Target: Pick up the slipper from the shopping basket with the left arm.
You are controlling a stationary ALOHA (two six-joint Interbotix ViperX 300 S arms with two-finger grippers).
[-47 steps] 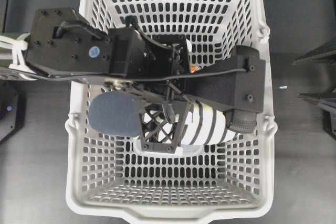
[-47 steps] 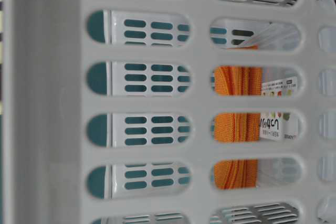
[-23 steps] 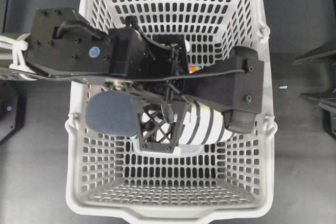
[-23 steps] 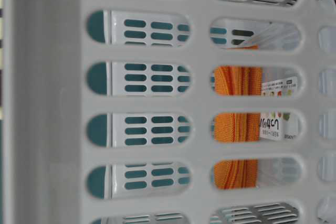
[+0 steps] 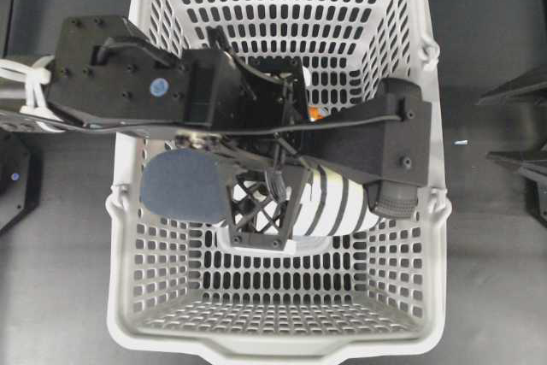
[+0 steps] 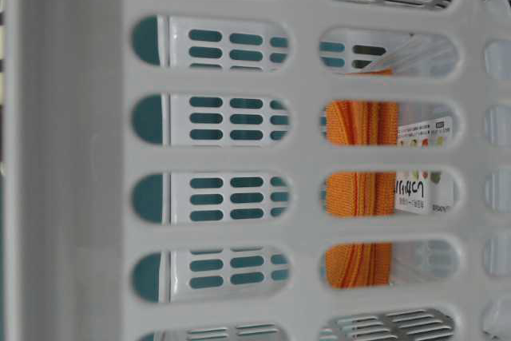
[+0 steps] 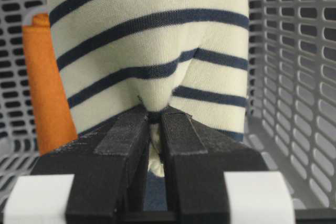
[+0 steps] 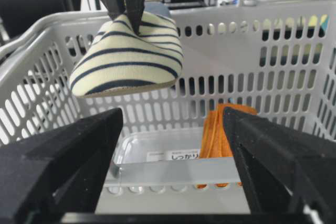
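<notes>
The slipper (image 5: 335, 203) has a cream upper with navy stripes and a navy insole (image 5: 184, 185). My left gripper (image 5: 265, 204) is shut on a pinch of its striped upper, with the fabric bunched between the jaws in the left wrist view (image 7: 154, 113). The slipper (image 8: 128, 59) hangs clear of the floor of the light grey shopping basket (image 5: 273, 344), at about rim height. The left arm (image 5: 120, 79) reaches in from the left. My right gripper (image 8: 172, 116) is open and empty, just outside the basket's near rim (image 8: 210, 170).
An orange folded cloth (image 8: 218, 135) stands against the basket wall, also seen in the table-level view (image 6: 363, 189) and the left wrist view (image 7: 47, 93). A clear plastic container (image 8: 157, 145) with a label lies on the basket floor. Slotted walls (image 7: 299, 51) surround the slipper.
Almost nothing. The left arm has shifted very slightly; the slipper stays pinched in the left gripper at much the same place.
</notes>
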